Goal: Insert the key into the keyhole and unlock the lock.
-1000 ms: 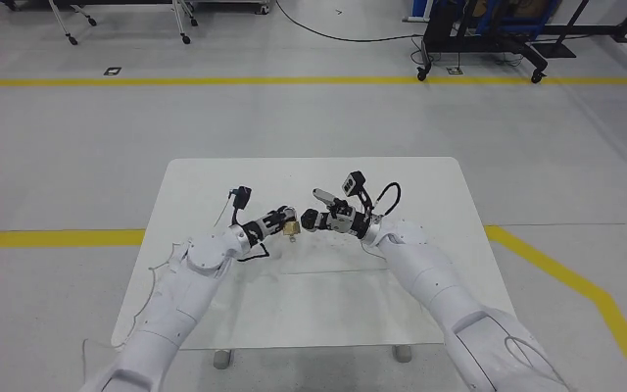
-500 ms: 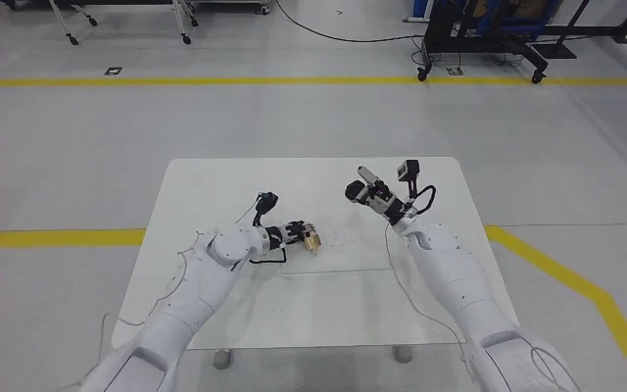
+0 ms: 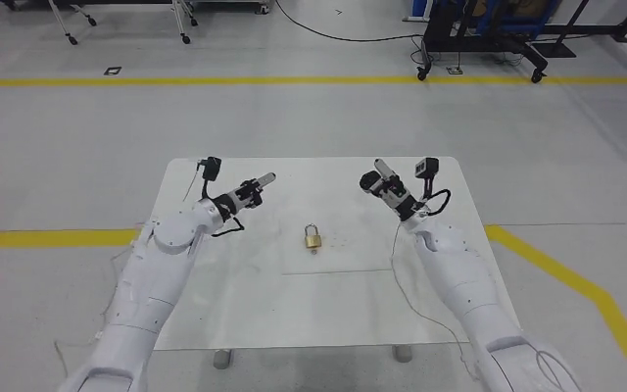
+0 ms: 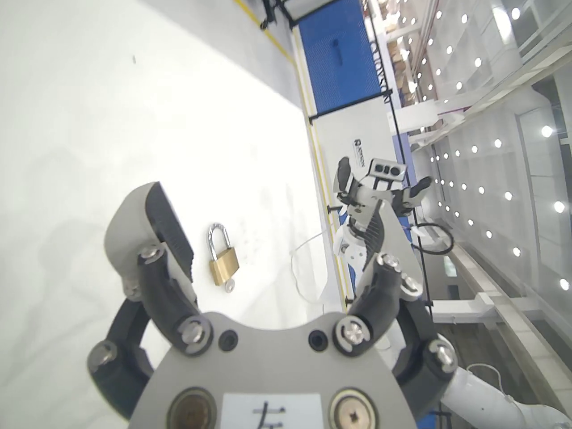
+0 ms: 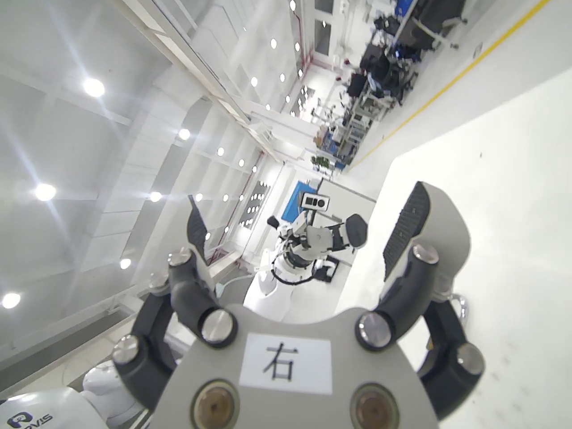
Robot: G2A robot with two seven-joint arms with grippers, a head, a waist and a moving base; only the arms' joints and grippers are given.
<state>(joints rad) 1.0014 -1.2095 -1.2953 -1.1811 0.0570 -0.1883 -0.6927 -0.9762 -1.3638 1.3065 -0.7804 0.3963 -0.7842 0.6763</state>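
Padlock (image 3: 313,236) flat near the middle of the white tabletop (image 3: 245,294), between the two arms and well apart from both. Its long axis runs from the robot's side toward the far edge. The steel shackle points to the far edge and the brass body lies nearer the robot. In the left wrist view the padlock (image 4: 222,256) carries a small silver key (image 4: 229,286) projecting from the base of the body, in line with that axis. Whether the shackle is released cannot be told.

The left pincer (image 3: 259,182) is over the far-left part of the tabletop, its own view showing the left pincer (image 4: 272,207) spread wide and gripping nothing. The right pincer (image 3: 374,174) is over the far-right part, likewise spread wide and unloaded in its own view (image 5: 308,207).

Faint specks (image 3: 338,238) mark the surface just beside the padlock. A yellow floor line (image 3: 294,80) crosses the floor beyond the tabletop.
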